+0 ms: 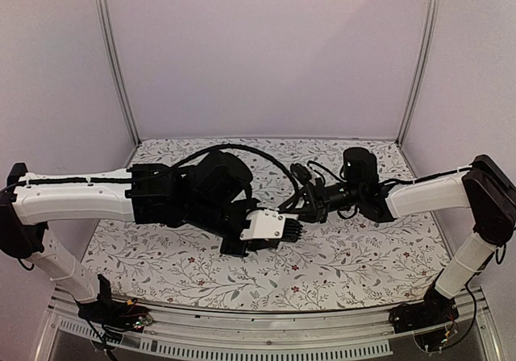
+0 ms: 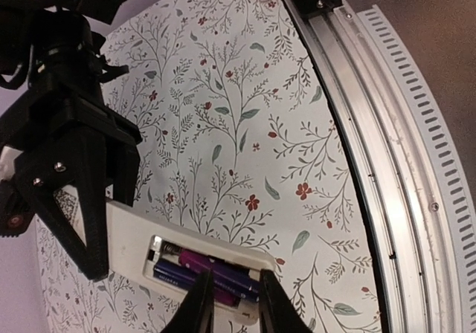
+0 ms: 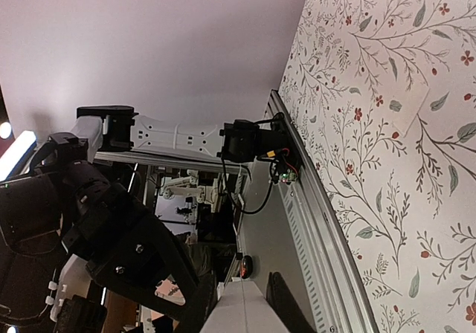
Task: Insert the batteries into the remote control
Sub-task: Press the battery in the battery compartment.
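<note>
White remote control (image 2: 137,236) is clamped at one end by the right gripper (image 3: 244,303), above the floral table (image 2: 245,125). Two batteries (image 2: 212,270) lie in its open bay. The left gripper (image 2: 234,303) is narrow, fingers straddling them; whether it grips, I cannot tell.

A robotics lab cell: aluminium frame posts (image 1: 115,63), plain white panels (image 1: 266,55), arms (image 1: 72,200) bolted to a slotted rail (image 1: 266,350).
</note>
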You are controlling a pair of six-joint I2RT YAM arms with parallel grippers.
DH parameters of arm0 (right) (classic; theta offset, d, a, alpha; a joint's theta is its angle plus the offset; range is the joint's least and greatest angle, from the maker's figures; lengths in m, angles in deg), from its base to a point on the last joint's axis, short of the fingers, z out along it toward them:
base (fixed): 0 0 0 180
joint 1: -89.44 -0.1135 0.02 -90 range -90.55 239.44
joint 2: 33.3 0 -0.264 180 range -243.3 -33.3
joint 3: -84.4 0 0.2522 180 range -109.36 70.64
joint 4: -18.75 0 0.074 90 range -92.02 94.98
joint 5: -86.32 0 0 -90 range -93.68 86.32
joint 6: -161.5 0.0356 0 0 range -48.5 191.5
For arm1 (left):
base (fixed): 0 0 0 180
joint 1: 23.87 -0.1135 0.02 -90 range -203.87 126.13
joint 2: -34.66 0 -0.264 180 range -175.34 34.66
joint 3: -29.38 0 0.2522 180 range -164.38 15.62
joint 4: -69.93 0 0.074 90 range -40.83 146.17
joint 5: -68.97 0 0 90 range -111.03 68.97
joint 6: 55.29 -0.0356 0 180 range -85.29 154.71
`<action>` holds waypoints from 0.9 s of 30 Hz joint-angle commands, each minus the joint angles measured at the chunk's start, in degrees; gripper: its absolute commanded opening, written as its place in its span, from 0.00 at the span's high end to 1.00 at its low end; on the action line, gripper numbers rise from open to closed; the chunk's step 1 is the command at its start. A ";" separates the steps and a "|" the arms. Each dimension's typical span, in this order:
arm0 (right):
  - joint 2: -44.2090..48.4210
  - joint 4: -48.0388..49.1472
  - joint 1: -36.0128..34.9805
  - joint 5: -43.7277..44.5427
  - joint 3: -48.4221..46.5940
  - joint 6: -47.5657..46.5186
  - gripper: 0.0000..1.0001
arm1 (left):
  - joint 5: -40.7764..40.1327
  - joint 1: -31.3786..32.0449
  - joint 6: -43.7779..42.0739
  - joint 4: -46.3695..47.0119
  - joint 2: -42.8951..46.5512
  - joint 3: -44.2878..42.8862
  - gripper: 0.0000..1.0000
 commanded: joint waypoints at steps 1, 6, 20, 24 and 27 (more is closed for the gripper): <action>1.78 -0.35 -0.47 -0.99 -1.77 -0.88 1.00 | 1.79 0.67 -0.68 -1.13 -0.19 0.46 0.78; 1.69 -0.63 -0.47 -1.08 -1.92 -1.16 1.00 | 2.20 0.67 -0.76 -1.29 0.25 0.46 0.77; 1.69 -1.63 -0.69 -0.91 -2.03 -1.98 1.00 | 4.11 0.67 -1.27 -2.91 1.24 0.98 0.77; 1.69 -1.94 -0.98 -0.91 -2.34 -2.08 1.00 | 3.57 0.67 -1.42 -2.77 0.29 0.68 0.78; 1.69 -2.24 -1.03 -0.91 -2.47 -2.24 1.00 | 2.41 0.75 -1.95 -2.65 -0.19 0.56 0.79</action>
